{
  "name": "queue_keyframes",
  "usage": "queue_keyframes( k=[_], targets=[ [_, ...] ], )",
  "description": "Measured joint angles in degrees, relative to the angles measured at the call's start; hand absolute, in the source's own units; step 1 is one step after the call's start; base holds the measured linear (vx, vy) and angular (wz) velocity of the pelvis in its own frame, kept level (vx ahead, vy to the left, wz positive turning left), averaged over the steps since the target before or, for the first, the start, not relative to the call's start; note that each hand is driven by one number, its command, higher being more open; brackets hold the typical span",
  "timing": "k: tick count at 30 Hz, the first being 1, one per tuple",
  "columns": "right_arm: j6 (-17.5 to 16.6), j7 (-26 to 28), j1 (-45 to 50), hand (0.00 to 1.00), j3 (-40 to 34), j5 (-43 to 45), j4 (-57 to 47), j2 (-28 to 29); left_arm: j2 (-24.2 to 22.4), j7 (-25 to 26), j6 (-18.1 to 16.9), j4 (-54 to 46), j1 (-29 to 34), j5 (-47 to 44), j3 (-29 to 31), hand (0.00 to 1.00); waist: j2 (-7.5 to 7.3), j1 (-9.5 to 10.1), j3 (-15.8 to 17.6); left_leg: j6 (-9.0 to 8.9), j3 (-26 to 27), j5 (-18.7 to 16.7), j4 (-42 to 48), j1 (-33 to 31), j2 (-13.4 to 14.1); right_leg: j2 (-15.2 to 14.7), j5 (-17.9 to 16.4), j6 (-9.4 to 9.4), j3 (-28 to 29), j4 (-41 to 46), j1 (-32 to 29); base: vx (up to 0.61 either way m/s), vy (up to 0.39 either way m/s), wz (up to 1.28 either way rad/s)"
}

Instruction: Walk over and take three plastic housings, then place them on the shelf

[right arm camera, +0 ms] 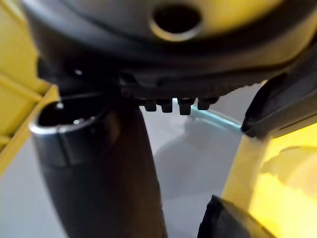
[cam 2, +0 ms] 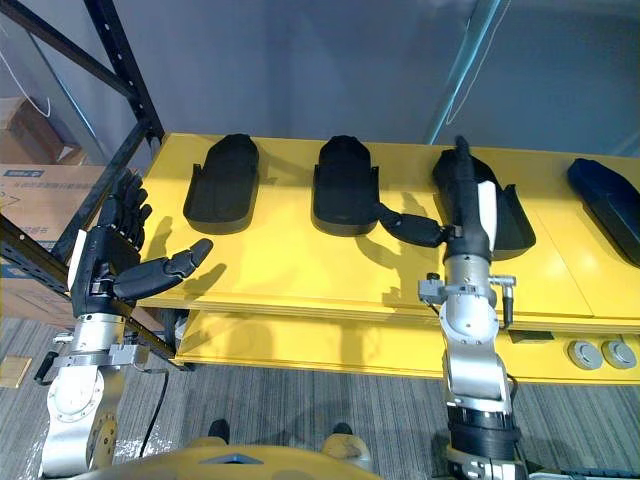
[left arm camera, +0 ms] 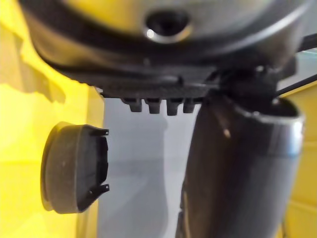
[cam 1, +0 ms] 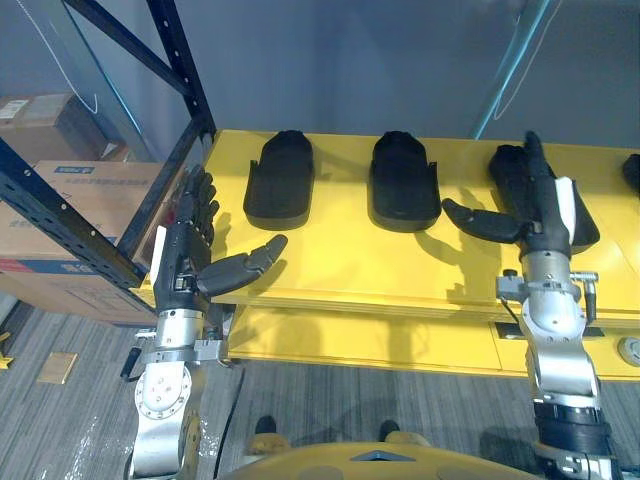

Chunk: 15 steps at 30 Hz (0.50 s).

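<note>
Well, black slipper-shaped housings [cam 1: 280,180] rest on yellow shelf [cam 1: 350,275].

Yellow tabletop [cam 2: 300,270] carried four dark plastic housings in one row toward its back edge, none touching. Left housing [cam 2: 224,183] and middle housing [cam 2: 344,186] lay near each other. Third housing [cam 2: 515,222] sat further right, fourth housing [cam 2: 605,205] at the right end.
</note>
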Motion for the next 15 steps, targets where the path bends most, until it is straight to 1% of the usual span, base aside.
queue_keyframes(
  k=[1,2,3,5,6,7,9,11,15],
  targets=[
    [0.0,-0.4,1.0,1.0,-0.7,0.1,-0.7,0.7,0.0,0.1,0.0,-0.1,0.1,0.0,0.1,1.0,0.03,-0.09,0.0,-0.02,0.2,0.0,0.0,0.0,0.0,0.0,0.0,0.01,0.2,0.0,-0.1,0.01,0.004,-0.26],
    [-0.1,-1.4,5.5,1.0,-3.8,1.9,-3.8,3.7,-0.1,0.2,0.0,-0.6,0.6,0.0,0.2,1.0,0.27,-0.62,-0.2,-0.07,1.2,-0.3,0.0,0.6,0.0,0.1,0.0,0.07,1.3,0.1,-0.3,0.01,0.006,-0.28],
    [-0.1,-1.4,6.7,1.0,-4.5,2.3,-4.5,4.3,-0.1,0.2,0.0,-0.8,1.1,0.0,0.2,1.0,0.33,-0.89,-0.2,-0.08,1.8,-0.5,0.0,0.9,0.0,0.1,0.1,0.09,1.6,0.1,-0.3,0.01,0.01,-0.35],
    [-0.5,-0.9,10.5,1.0,-6.4,4.0,-6.3,5.8,-0.2,-0.2,0.0,-1.4,2.8,0.0,0.8,1.0,0.57,-2.25,-0.7,-0.13,3.2,-1.0,0.0,1.9,0.0,0.1,0.1,0.12,3.0,0.1,-0.3,0.0,0.014,-0.32],
    [-0.5,-0.4,11.6,1.0,-6.9,4.8,-6.8,6.0,-0.3,-0.4,0.0,-1.4,2.9,0.0,0.9,1.0,0.66,-2.5,-0.8,-0.2,3.6,-1.2,0.0,2.1,0.1,0.2,0.1,0.15,3.4,0.1,-0.3,-0.01,0.012,-0.27],
    [-0.8,1.1,13.4,1.0,-7.7,6.4,-7.1,6.0,-0.4,-0.7,0.0,-1.5,2.9,-0.1,1.3,1.0,0.67,-3.55,-1.2,-0.12,3.9,-1.4,0.0,2.2,0.1,0.2,0.1,0.16,3.6,0.1,-0.4,-0.02,0.008,-0.24],
    [-1.0,3.1,15.5,1.0,-8.4,7.2,-7.1,6.0,-0.4,-1.2,0.0,-1.5,2.9,-0.1,1.4,1.0,0.75,-3.97,-1.9,-0.12,5.0,-1.6,0.0,2.3,0.2,0.4,0.1,0.17,4.7,0.1,-1.0,-0.01,0.007,-0.22],
    [-1.3,6.1,17.1,1.0,-8.6,8.1,-7.1,6.0,-0.4,-1.7,0.0,-1.5,2.9,-0.2,1.3,1.0,0.82,-5.01,-2.0,-0.1,5.3,-1.6,0.0,2.3,0.2,0.5,0.1,0.24,5.0,0.1,-1.3,-0.01,0.001,-0.1],
    [-1.5,9.9,19.1,1.0,-8.6,9.9,-7.1,6.0,-0.4,-2.1,0.0,-1.5,2.8,-0.2,1.3,1.0,1.05,-5.01,-2.2,-0.18,5.5,-1.7,0.0,2.3,0.5,0.9,0.1,0.23,5.2,0.1,-1.4,0.0,-0.004,-0.02]
  ],
)
